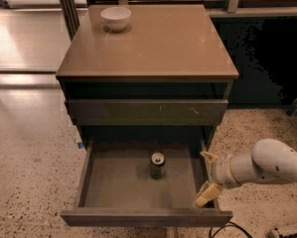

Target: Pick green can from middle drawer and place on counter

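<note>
Speckled floor (29,182) lay all around; the middle drawer (113,187) stood open, exposing the green can (157,165) upright on its bottom. The gripper (208,176) hung at the drawer's right wall, fingers apart, probably to reach in.

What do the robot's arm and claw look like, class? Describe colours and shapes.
The arm is smooth, rounded and white, narrowing towards the wrist. The claw, beside the drawer's right wall, has two pale cream fingers.
</note>
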`<move>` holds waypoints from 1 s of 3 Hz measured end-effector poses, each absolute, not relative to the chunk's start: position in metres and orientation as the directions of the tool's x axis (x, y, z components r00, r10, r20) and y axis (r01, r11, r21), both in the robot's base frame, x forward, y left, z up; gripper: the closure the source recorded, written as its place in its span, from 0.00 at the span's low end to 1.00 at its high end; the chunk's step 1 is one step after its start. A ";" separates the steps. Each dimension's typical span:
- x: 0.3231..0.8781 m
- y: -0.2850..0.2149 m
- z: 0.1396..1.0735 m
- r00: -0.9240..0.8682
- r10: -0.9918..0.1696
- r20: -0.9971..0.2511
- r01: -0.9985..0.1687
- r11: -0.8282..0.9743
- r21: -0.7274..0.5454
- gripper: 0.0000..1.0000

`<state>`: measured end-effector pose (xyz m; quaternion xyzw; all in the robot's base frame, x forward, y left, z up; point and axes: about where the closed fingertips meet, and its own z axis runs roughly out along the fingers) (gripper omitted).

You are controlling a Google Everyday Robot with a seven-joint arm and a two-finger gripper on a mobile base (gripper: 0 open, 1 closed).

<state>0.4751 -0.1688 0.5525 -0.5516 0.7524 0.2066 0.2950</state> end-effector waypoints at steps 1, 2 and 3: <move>0.482 -0.163 0.541 -0.208 -0.701 -0.683 -0.956 0.294 -0.012 0.00; 0.498 -0.146 0.521 -0.179 -0.692 -0.699 -0.960 0.278 -0.030 0.00; 0.518 -0.126 0.497 -0.163 -0.711 -0.684 -0.948 0.306 -0.091 0.00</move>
